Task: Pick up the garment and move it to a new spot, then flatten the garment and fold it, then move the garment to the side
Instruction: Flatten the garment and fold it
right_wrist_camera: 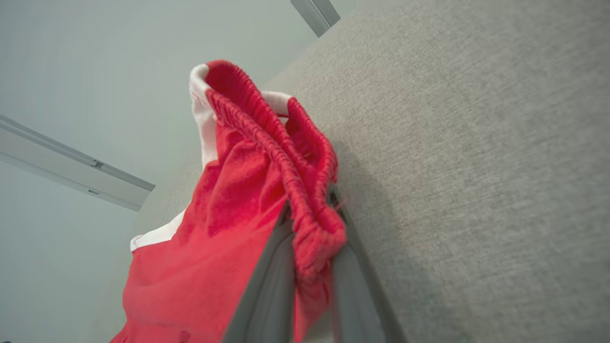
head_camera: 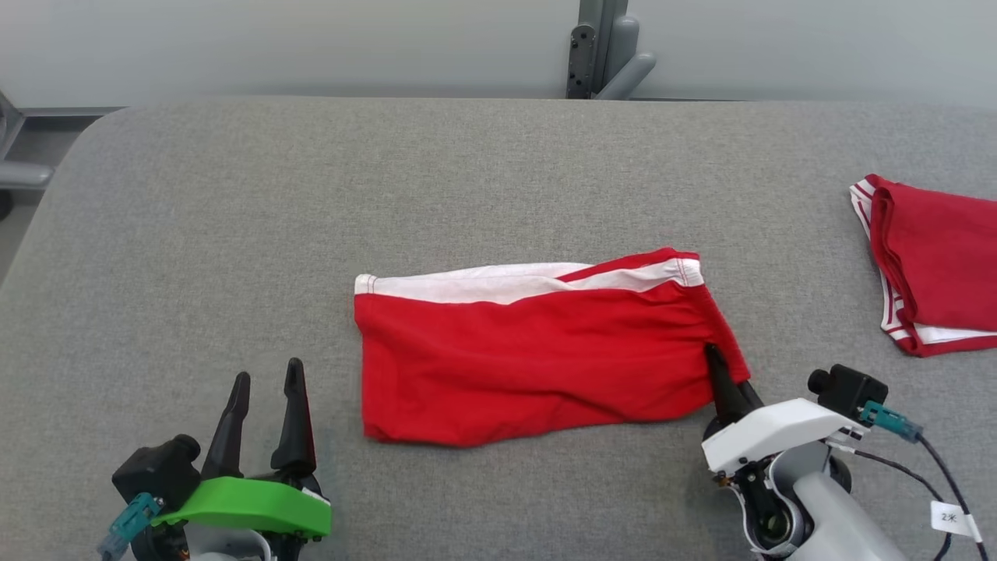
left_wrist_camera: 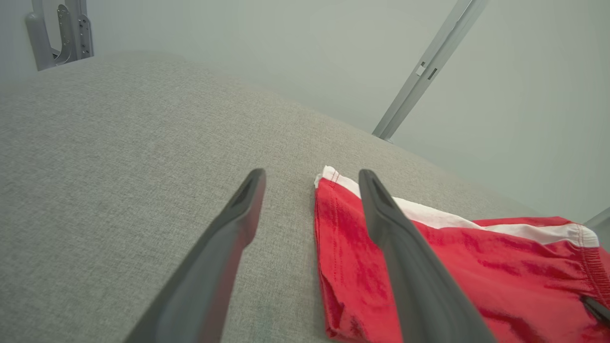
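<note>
Two dark fingers (right_wrist_camera: 267,286) of my right gripper (head_camera: 713,358) pinch the right end of the red, white-trimmed fabric shorts (head_camera: 530,351) lying centred on the grey cloth table (head_camera: 234,234); my left gripper (head_camera: 269,378) sits spread, empty, near their other end.

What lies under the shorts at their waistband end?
The right gripper pinches the waistband of the shorts, one finger beneath it. Elsewhere the table under them is covered, so unseen.

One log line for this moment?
right claw: shut on red shorts waistband | left claw: open, empty, near shorts' left edge | shorts: on grey table | second red garment: far right
</note>
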### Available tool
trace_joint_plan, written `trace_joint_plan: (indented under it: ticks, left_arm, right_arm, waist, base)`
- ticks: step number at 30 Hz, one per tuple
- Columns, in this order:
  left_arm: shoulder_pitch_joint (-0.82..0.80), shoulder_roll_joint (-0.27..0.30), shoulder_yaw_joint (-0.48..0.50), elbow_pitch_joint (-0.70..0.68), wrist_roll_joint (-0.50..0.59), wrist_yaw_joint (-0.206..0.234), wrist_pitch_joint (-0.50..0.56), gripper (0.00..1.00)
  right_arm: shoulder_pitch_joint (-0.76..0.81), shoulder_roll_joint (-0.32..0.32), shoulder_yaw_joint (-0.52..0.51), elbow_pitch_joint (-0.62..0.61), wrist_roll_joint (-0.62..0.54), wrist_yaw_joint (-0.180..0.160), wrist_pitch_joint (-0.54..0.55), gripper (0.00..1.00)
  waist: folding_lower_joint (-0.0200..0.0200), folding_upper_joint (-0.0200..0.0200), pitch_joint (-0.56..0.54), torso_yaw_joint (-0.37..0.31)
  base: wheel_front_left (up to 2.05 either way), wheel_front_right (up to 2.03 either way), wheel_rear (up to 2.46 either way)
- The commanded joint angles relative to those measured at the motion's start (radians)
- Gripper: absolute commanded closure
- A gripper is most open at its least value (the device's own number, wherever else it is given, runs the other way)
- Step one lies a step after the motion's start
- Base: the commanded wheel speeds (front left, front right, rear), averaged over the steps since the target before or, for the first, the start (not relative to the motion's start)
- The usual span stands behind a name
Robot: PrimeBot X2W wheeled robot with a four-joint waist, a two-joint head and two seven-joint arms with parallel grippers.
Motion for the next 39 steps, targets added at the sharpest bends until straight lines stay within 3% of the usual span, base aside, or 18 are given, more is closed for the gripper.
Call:
trace_joint_plan:
  ticks: [1, 8, 12, 19, 29, 39]
  left_arm:
    - [0.007, -0.001, 0.002, 0.001, 0.007, -0.004, -0.003, 0.00]
    - [-0.005, -0.008, -0.014, 0.002, 0.014, -0.012, -0.003, 0.00]
    - [-0.013, -0.012, -0.022, 0.001, 0.018, -0.013, -0.003, 0.00]
    - [-0.026, -0.010, -0.025, 0.003, 0.017, -0.016, -0.003, 0.00]
    - [-0.026, 0.001, -0.013, -0.015, 0.016, -0.006, -0.002, 0.00]
    - [-0.028, -0.005, -0.024, -0.027, 0.010, -0.005, 0.002, 0.00]
  right_arm:
    - [0.011, -0.026, -0.008, -0.018, 0.015, -0.001, 0.010, 1.00]
    - [0.048, -0.138, -0.083, -0.088, 0.036, -0.001, 0.079, 1.00]
    - [0.062, -0.157, -0.132, -0.096, 0.016, -0.001, 0.106, 1.00]
    - [0.072, -0.107, -0.129, -0.157, -0.015, -0.001, 0.174, 1.00]
    - [0.075, -0.037, -0.057, -0.340, -0.077, -0.001, 0.224, 1.00]
    - [0.039, 0.002, 0.056, -0.367, -0.199, -0.001, 0.248, 1.00]
  waist:
    - [0.0000, 0.0022, -0.002, -0.009]
    - [0.0000, 0.0022, 0.001, -0.035]
    - [0.0000, 0.0022, 0.006, -0.044]
    - [0.0000, 0.0022, 0.005, -0.047]
    - [0.0000, 0.0022, -0.005, -0.009]
    - [0.0000, 0.0022, -0.006, 0.035]
  base:
    - [0.00, 0.00, 0.00]
    - [0.00, 0.00, 0.00]
    - [0.00, 0.00, 0.00]
    - [0.00, 0.00, 0.00]
    - [0.00, 0.00, 0.00]
    - [0.00, 0.00, 0.00]
